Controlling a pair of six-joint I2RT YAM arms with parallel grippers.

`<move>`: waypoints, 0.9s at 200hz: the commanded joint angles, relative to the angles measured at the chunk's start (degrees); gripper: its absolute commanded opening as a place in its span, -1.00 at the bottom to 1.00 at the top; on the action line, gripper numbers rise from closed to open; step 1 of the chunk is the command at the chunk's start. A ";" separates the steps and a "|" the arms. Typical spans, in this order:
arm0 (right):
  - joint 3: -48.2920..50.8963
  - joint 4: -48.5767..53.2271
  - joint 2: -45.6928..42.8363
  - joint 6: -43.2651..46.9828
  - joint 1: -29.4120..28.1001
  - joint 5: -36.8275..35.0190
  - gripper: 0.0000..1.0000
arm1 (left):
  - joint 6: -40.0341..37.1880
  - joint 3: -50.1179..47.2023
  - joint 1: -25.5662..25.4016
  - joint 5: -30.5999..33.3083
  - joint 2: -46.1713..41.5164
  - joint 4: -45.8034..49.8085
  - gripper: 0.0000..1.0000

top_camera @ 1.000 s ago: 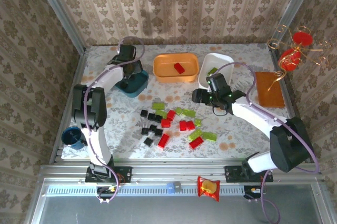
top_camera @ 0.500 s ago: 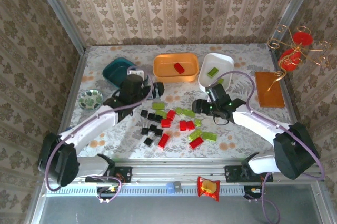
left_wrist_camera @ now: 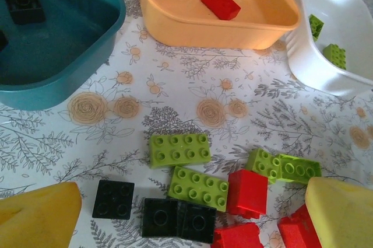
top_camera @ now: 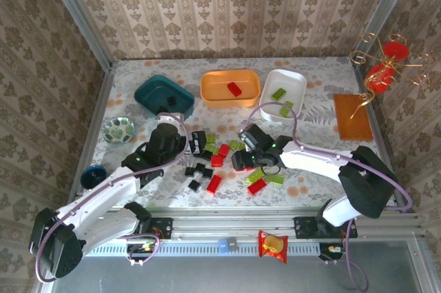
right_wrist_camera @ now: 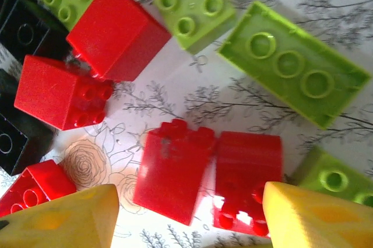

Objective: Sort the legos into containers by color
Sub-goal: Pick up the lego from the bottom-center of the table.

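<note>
Wallpaper [top_camera: 227, 3] appears overhead (wrist views: legos [right_wrist_camera: 169, 172] up close).

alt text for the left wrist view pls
The open left pincer hangs over green, black and red bricks on a floral table. Behind: teal tray with a black brick, orange tray with a red one, white tray with two green.

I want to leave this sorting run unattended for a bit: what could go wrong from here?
Two red bricks lie side by side inside the open right end effector; closing may pinch both or pop one away.
The left end effector, open, hangs over black, green and red bricks; a wide grab could mix colours.
Both end effectors work the same pile and might collide.
</note>
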State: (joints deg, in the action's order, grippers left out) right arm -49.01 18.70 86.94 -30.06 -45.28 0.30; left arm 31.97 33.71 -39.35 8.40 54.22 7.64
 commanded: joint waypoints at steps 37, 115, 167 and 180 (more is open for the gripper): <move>-6.73 6.38 4.69 1.94 -3.83 -10.94 0.28 | -0.11 -1.15 -0.06 1.87 -1.35 2.60 1.00; -10.07 7.78 10.89 3.06 -6.93 -14.26 0.13 | -0.45 -2.85 1.12 2.05 -3.29 3.03 1.00; -10.33 7.30 12.24 3.26 -7.16 -14.00 -0.29 | -0.59 -3.22 1.99 1.97 -4.33 3.73 1.00; -9.42 6.36 10.32 3.38 -7.11 -13.92 -0.39 | -0.68 -3.30 2.09 1.75 -4.64 3.70 1.00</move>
State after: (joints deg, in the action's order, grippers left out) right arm -58.72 24.99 98.72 -26.96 -52.07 -12.25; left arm 31.92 30.87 -37.82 9.72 50.83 10.61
